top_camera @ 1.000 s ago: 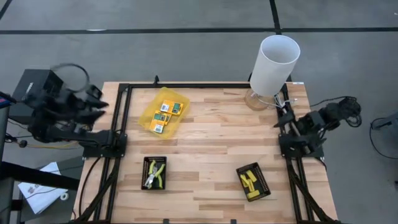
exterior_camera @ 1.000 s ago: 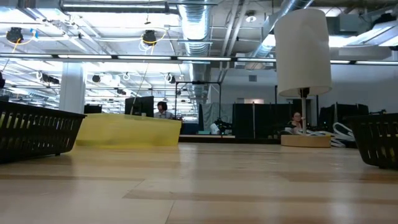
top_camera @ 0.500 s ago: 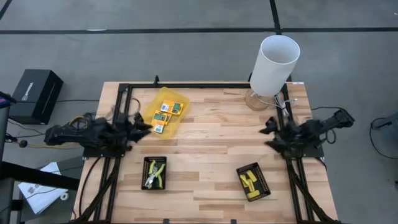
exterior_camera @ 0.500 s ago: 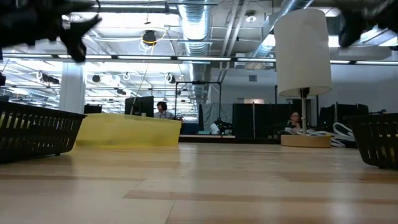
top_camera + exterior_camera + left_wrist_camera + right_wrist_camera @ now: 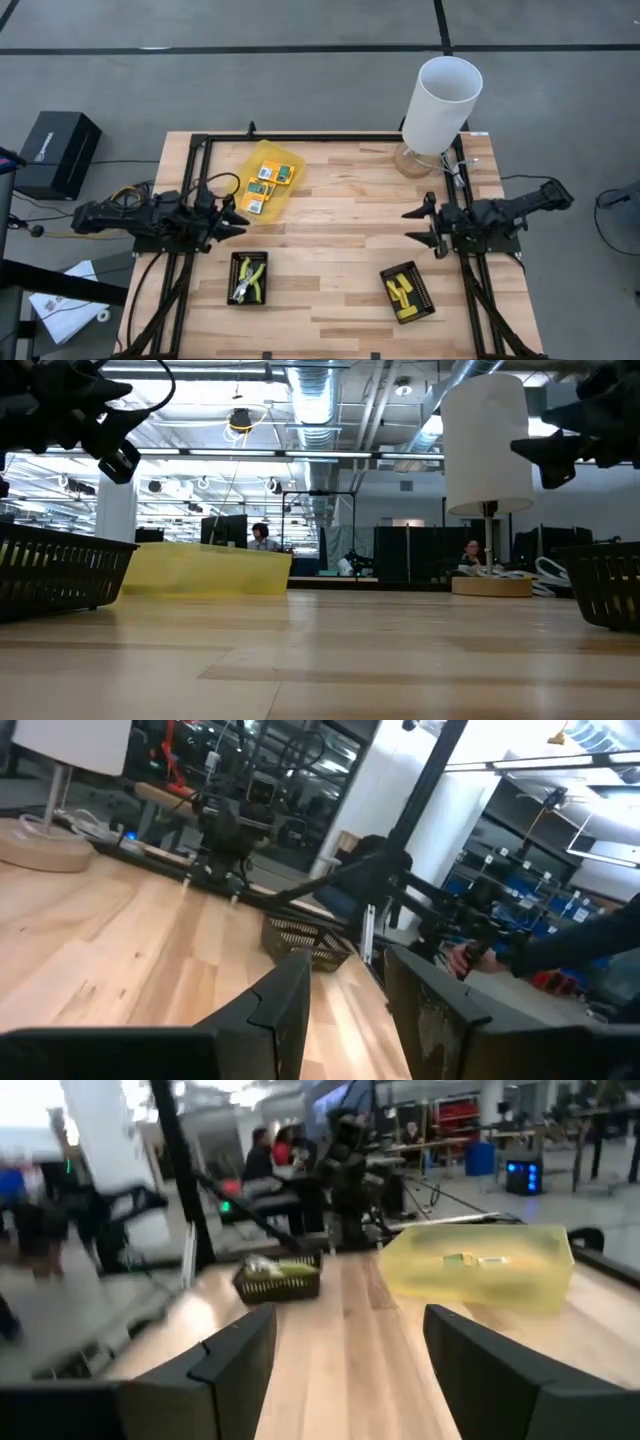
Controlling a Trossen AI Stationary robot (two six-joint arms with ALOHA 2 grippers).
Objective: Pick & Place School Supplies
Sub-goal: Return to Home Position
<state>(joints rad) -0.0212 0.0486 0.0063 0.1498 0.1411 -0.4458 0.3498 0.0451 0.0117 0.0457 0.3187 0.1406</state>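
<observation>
From above, you see the three packets [image 5: 264,182] inside the translucent yellow container [image 5: 265,152]; its long axis runs diagonally. It lies just beyond the left gripper [image 5: 236,216] and well apart from the right gripper [image 5: 418,228], so the left arm is nearer; the pliers [image 5: 248,278] lie in the left black tray [image 5: 233,258], the erasers [image 5: 403,293] in the right black tray [image 5: 425,292]; at table height, both grippers hang high above the table [image 5: 320,650]; in each wrist view the fingers [image 5: 288,1010] stand spread apart, with nothing between them; I judge that no pick is waiting.
</observation>
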